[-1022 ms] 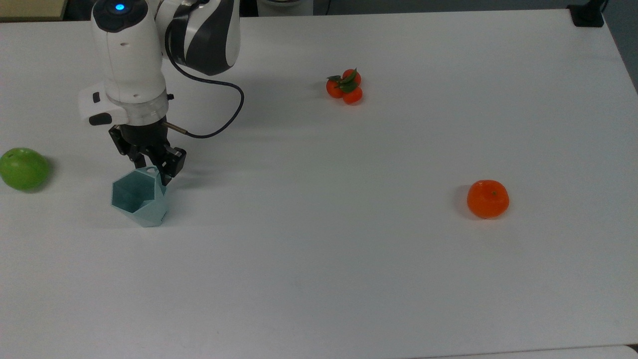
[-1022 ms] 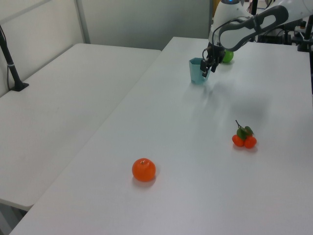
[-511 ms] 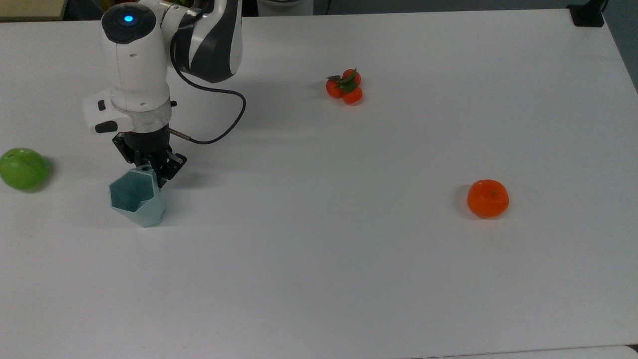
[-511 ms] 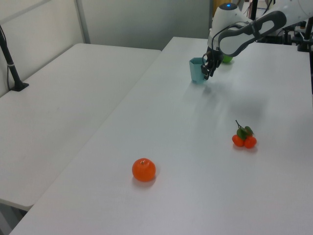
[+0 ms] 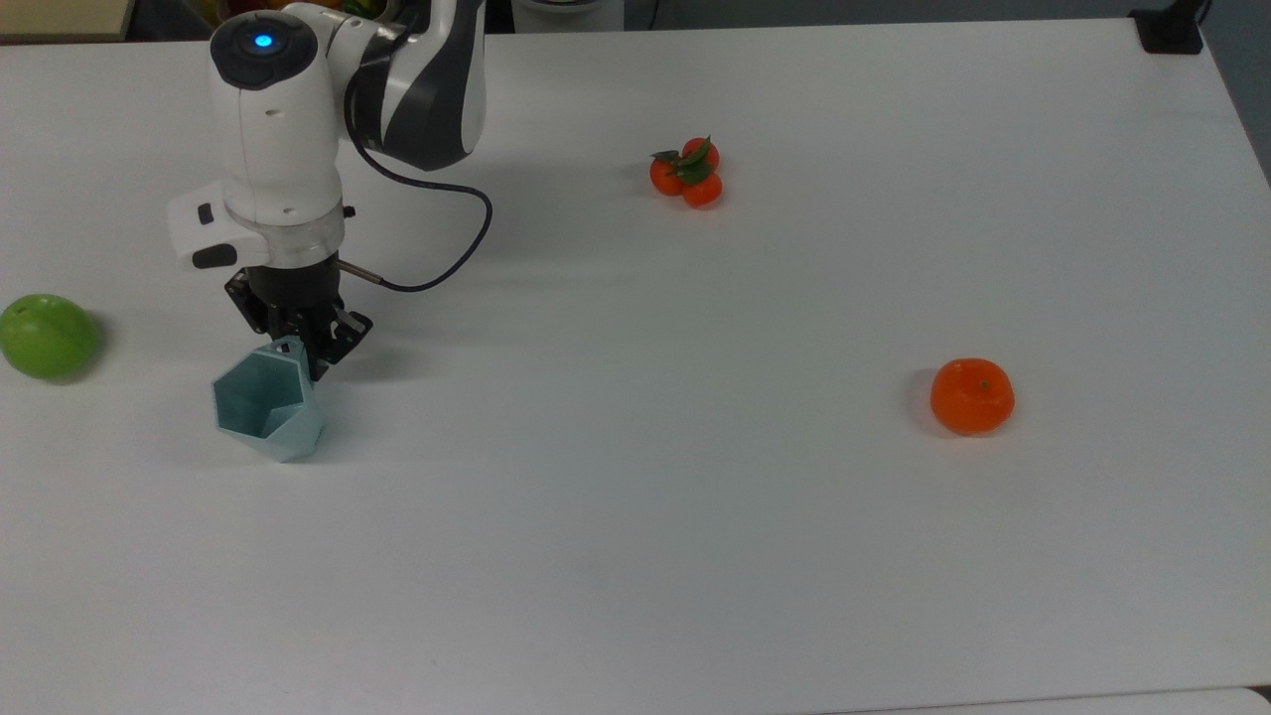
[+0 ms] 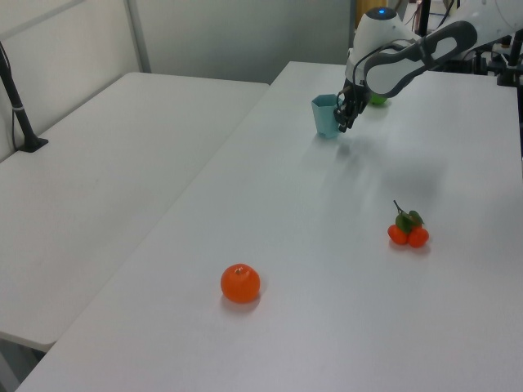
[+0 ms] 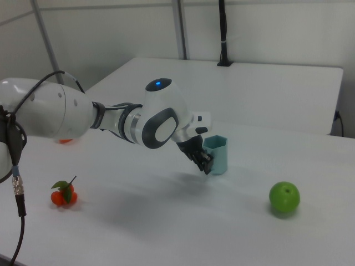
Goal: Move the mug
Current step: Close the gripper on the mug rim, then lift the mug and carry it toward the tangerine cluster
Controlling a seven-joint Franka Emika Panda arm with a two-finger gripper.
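pincer pinching the mug at its handle

the gripper [image 5: 310, 350] is clamped on the mug [image 5: 266, 406] at its handle side, on the white table [image 5: 695, 516]. a green apple [image 5: 48, 335] lies off to the top view's left of the gripper, an orange [image 5: 971, 395] well apart to the top view's right.

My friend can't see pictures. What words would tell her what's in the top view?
A white robot arm's gripper is at the handle of a pale teal mug on a white table. A green apple lies at the top view's left, a leafy cluster of small oranges farther back, and one orange to the right.
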